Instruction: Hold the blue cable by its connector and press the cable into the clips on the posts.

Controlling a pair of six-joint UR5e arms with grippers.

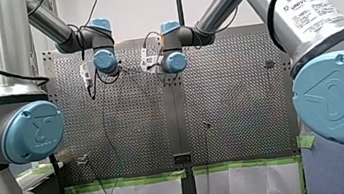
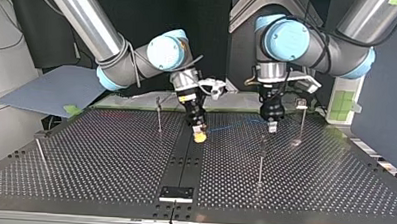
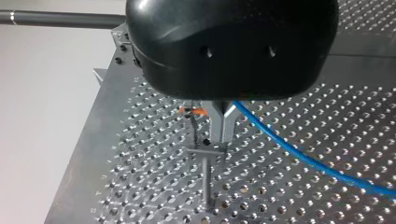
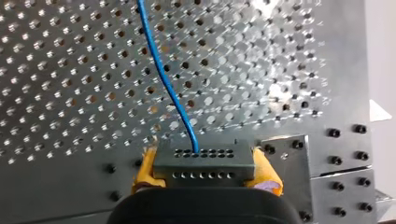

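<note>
1. At the top view's left, my right end effector (image 2: 199, 134) is closed only as far as the block it holds allows. In the right wrist view its yellow pads (image 4: 145, 170) press on both ends of a grey rectangular connector block with two rows of small holes (image 4: 204, 163).
2. The thin blue cable (image 4: 163, 70) leaves the top of that connector and runs across the perforated metal desk (image 2: 110, 154) towards the other arm.
3. Further right in the top view, my left end effector (image 2: 272, 126) hangs just above the desk. Its metal fingers (image 3: 219, 128) are drawn together with no gap showing. The cable passes just beside them and up under the black body, and I cannot tell whether it is pinched. The fingertips sit right at the cross-piece of a thin dark post (image 3: 206, 168).
4. In the front view, a white label (image 1: 310, 8) on my right arm's silver tube reads "UNIVERSAL ROBOTS"; the smaller print cannot be read
</note>
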